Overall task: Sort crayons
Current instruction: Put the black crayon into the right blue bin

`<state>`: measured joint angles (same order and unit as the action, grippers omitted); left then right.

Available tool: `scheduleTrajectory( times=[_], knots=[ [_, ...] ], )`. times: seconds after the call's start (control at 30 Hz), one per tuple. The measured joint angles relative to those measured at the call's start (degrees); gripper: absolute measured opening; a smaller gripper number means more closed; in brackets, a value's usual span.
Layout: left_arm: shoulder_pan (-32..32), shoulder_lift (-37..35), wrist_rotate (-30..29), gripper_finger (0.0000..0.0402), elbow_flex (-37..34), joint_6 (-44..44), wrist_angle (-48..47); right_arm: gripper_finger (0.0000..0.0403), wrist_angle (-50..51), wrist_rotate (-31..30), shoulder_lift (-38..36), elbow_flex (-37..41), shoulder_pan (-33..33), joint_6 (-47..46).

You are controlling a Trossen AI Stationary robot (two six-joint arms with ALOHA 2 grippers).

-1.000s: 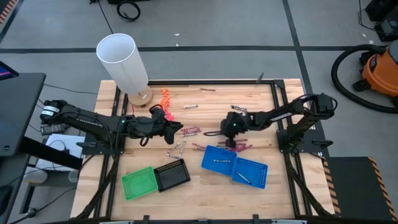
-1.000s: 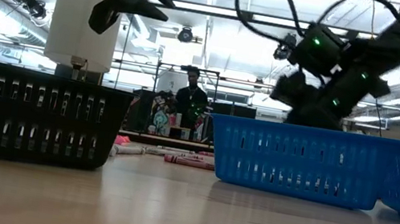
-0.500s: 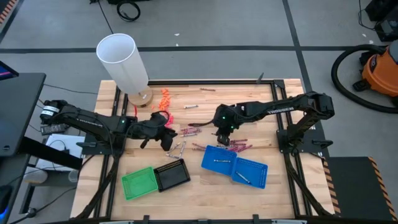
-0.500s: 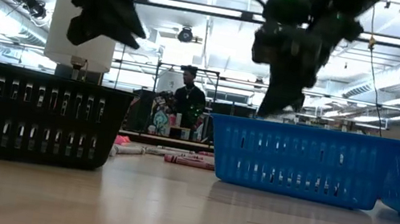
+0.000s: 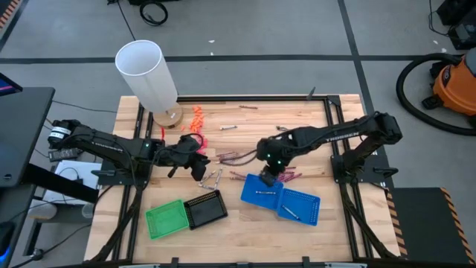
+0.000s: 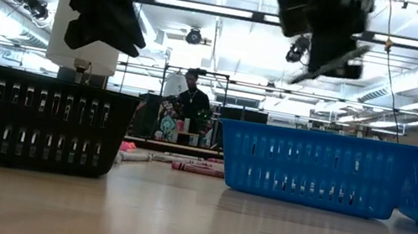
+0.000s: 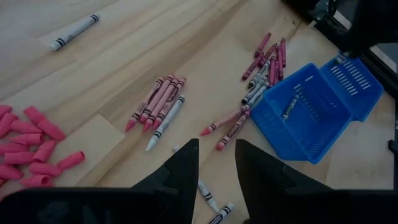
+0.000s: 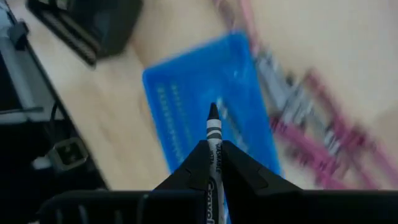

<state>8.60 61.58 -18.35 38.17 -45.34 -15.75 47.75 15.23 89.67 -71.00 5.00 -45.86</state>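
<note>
crayons (image 7: pixel 157 104) lie scattered on the desk (image 5: pixel 245 216). right gripper (image 8: pixel 214 163) hangs above the blue basket (image 5: pixel 260 190), jaws pinched on a grey crayon (image 8: pixel 213 134). left gripper (image 7: pixel 215 163) hovers over the loose sticks, jaws slightly apart, holding nothing.

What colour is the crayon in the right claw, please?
Grey-silver crayon with black bands; right wrist view shows it best.

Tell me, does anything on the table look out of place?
Yes. A heap of stubby pink pieces lies loose on the wood beside the crayons, though none are crayons. Also, the blue baskets sit askew to the table edge.
</note>
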Motion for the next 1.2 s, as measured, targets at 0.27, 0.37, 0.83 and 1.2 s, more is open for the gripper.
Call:
scheduleTrajectory(
  times=[0.27, 0.37, 0.83, 1.2],
  knots=[
    [0.0, 0.0, 0.0, 0.0114, 0.0, 1.16, 0.02, 0.0036, 11.36, 0.38, -0.72, 0.0, 8.24, -12.07],
    [0.0, 0.0, 0.02, 0.0114, 0.0, 3.59, 0.01, 0.0036, 13.48, -0.96, -0.76, 0.02, 11.16, -14.01],
    [-0.15, 0.0, -1.0, 0.0114, 0.0, 4.64, 1.09, 0.0036, 8.91, -4.84, -0.83, 9.2, 19.7, -14.11],
    [-0.13, 0.42, -2.78, 0.0114, -0.04, 12.56, 0.72, 0.0062, -6.35, -10.56, -0.81, 19.71, 20.51, -12.87]
  ],
)
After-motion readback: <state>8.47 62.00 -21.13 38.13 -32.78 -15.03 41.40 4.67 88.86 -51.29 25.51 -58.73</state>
